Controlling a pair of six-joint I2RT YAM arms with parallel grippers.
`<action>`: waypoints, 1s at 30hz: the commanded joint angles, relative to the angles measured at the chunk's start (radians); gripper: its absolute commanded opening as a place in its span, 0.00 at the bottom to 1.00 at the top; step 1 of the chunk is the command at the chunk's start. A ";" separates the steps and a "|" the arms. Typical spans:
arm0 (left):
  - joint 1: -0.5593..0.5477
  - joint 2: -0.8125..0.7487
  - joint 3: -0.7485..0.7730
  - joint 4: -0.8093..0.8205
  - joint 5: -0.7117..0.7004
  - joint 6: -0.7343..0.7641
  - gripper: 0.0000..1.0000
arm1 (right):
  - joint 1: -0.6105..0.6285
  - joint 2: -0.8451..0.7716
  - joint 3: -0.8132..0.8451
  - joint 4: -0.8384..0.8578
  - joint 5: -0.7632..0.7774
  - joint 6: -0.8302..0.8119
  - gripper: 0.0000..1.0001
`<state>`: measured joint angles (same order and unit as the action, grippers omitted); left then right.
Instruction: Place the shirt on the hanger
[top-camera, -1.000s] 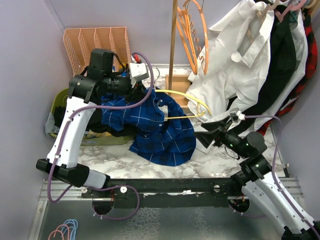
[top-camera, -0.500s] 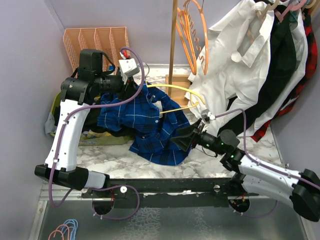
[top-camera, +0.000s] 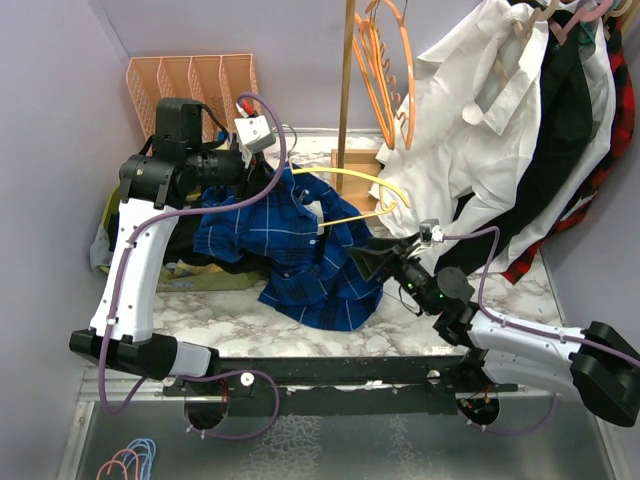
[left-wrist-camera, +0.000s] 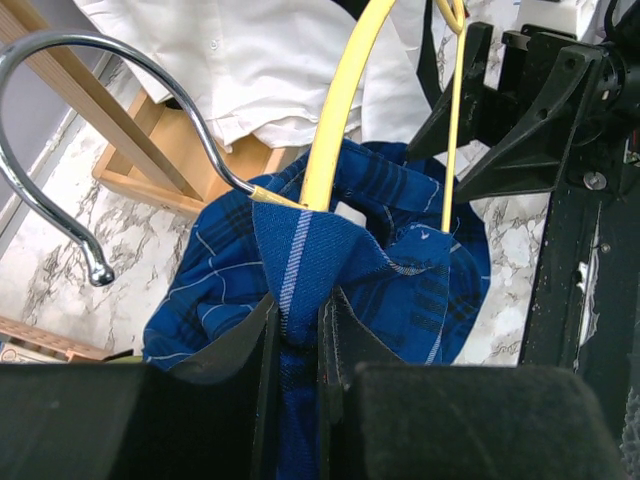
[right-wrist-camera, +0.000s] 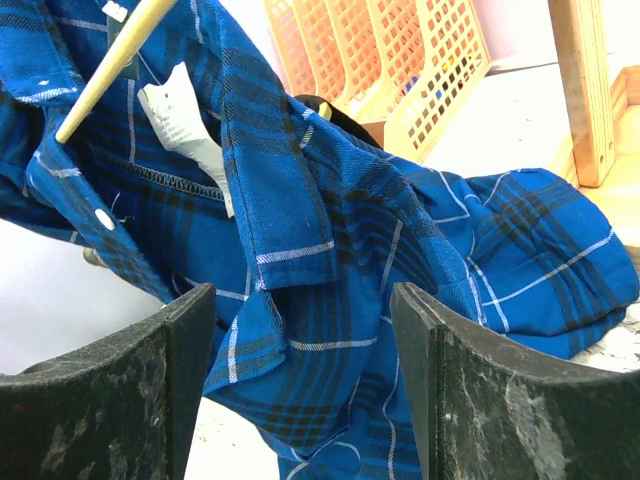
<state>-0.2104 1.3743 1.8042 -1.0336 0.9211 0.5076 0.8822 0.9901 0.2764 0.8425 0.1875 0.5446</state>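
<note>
The blue plaid shirt (top-camera: 322, 262) hangs bunched from my left gripper (top-camera: 272, 186) down onto the marble table. The jaws are shut on its fabric just below the neck of the yellow hanger (top-camera: 368, 180). In the left wrist view the shirt (left-wrist-camera: 395, 275) wraps the hanger (left-wrist-camera: 340, 110) just below its metal hook, between my fingers (left-wrist-camera: 262, 325). My right gripper (top-camera: 366, 260) is open at the shirt's right edge. In the right wrist view its jaws stand wide apart around the collar and front fabric (right-wrist-camera: 330, 250); the hanger's bar (right-wrist-camera: 108, 72) shows at upper left.
An orange file rack (top-camera: 190, 85) stands at the back left. A wooden post (top-camera: 346, 90) carries orange hangers (top-camera: 388, 70). A big white shirt (top-camera: 470, 130) and a black garment (top-camera: 565, 130) hang at the right. A bin (top-camera: 113, 215) sits at the left.
My right arm has swung left, from beside the hanger's far end to the shirt's right edge. My left gripper has drawn slightly back and left with the shirt.
</note>
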 joint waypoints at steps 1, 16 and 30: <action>0.005 -0.020 0.015 -0.001 0.067 0.000 0.00 | 0.004 0.043 -0.004 0.084 0.033 0.004 0.70; 0.000 -0.032 -0.001 -0.051 0.007 0.062 0.00 | 0.004 0.163 0.044 0.167 0.013 0.030 0.01; -0.015 0.020 0.354 -0.333 -0.335 0.497 0.00 | -0.025 -0.100 -0.019 -0.075 0.232 -0.060 0.01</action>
<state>-0.2317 1.4059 2.0865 -1.2911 0.7071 0.8223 0.8825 0.9451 0.2913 0.8703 0.3225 0.5278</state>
